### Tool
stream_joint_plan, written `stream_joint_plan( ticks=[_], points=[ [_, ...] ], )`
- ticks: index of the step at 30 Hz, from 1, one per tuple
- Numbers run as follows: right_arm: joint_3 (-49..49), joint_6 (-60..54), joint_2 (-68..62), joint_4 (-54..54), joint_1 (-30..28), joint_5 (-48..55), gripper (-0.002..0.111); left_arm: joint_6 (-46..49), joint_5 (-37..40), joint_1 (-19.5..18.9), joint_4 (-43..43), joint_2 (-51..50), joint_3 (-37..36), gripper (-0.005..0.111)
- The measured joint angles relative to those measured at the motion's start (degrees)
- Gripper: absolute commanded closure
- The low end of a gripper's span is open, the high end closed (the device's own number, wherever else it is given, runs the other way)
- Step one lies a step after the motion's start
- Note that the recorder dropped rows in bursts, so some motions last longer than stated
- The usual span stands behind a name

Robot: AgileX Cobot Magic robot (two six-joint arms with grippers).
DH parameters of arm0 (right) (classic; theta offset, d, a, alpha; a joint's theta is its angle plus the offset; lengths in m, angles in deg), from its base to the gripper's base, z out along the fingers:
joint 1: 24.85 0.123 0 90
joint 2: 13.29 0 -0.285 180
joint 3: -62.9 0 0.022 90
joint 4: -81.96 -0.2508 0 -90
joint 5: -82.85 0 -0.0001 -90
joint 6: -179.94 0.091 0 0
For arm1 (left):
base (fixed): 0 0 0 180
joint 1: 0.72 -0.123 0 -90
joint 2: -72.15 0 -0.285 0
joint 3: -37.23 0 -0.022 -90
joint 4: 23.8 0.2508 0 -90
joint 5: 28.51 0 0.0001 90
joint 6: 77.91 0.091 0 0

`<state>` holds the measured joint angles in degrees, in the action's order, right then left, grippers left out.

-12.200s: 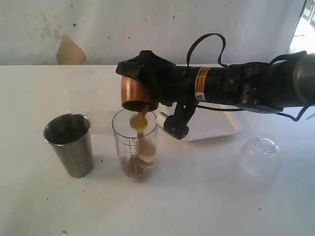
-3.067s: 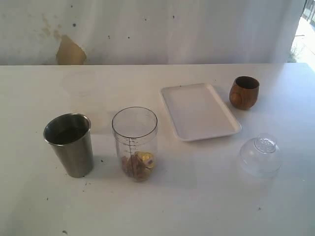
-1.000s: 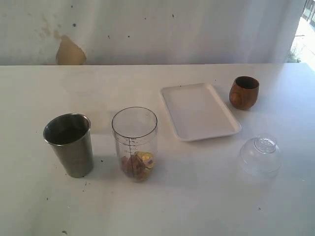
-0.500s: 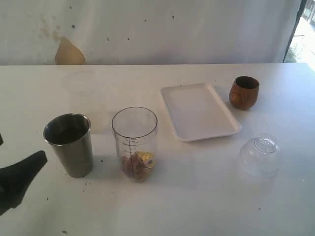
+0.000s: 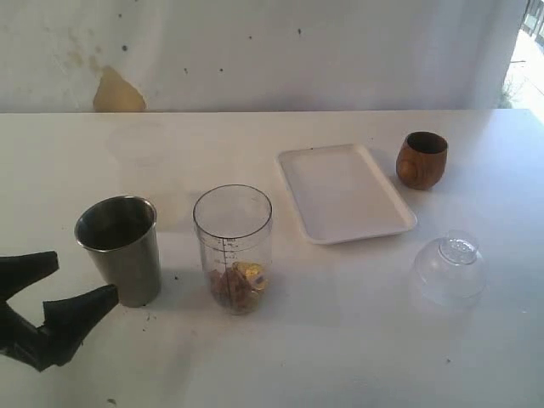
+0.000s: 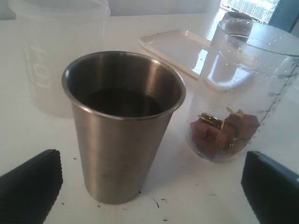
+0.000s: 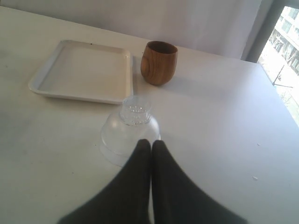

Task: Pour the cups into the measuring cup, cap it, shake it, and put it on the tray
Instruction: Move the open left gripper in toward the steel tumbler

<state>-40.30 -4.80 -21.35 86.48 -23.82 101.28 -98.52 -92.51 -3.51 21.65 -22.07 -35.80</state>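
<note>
While the steel tumbler (image 5: 119, 251) stands upright on the white table (image 5: 323, 340), the left gripper (image 5: 85, 276) sits low at the table's left edge with its jaws spread wide and nothing held. In the left wrist view its two black fingers (image 6: 32, 186) flank the tumbler, one on each side, with bare table showing between each pad and the steel wall. In the exterior view the nearer fingertip lies just beside the tumbler's base; whether it touches cannot be told. The tumbler's inside is dark, and what it holds is not clear.

Just beside the tumbler, toward the middle of the table, stands the measuring cup (image 5: 234, 246), upright and uncapped, its printed scale facing the exterior camera. Brown chunks and a gold-wrapped piece (image 5: 240, 285) lie at its bottom. The tray (image 5: 344, 191) lies flat beyond it and to the right, apart from it. The wooden cup (image 5: 422, 159) stands upright just off the tray's far right corner, not on it. A clear domed lid (image 5: 450, 268) rests on the table near the tray's near right corner. A faint translucent cup (image 6: 60, 51) shows behind the tumbler in the left wrist view.

Out of the exterior view, the right gripper (image 7: 150, 144) has its fingers pressed together, gripping nothing. Its tips point at the near side of the domed lid, and contact cannot be judged.
</note>
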Motion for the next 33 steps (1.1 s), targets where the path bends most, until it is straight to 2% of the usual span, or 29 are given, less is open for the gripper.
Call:
stream_joint_plan(
  ticks=[14,18,22,27,33],
  points=[
    [0.00,0.00,0.00,0.00,0.00,0.00,0.108,6.73,-4.82,0.00,2.50,-19.64,8.14,0.002],
    [0.00,0.00,0.00,0.00,0.00,0.00,0.108,7.48,-4.96,0.00,4.81,-22.03,10.64,0.002],
    [0.00,0.00,0.00,0.00,0.00,0.00,0.108,7.48,-5.00,1.74,5.33,-23.68,13.28,0.002],
    [0.00,0.00,0.00,0.00,0.00,0.00,0.108,7.48,-5.00,4.46,3.71,-25.34,16.31,0.002],
    [0.00,0.00,0.00,0.00,0.00,0.00,0.108,8.22,-4.60,4.97,2.30,-26.19,19.20,0.002]
  ],
)
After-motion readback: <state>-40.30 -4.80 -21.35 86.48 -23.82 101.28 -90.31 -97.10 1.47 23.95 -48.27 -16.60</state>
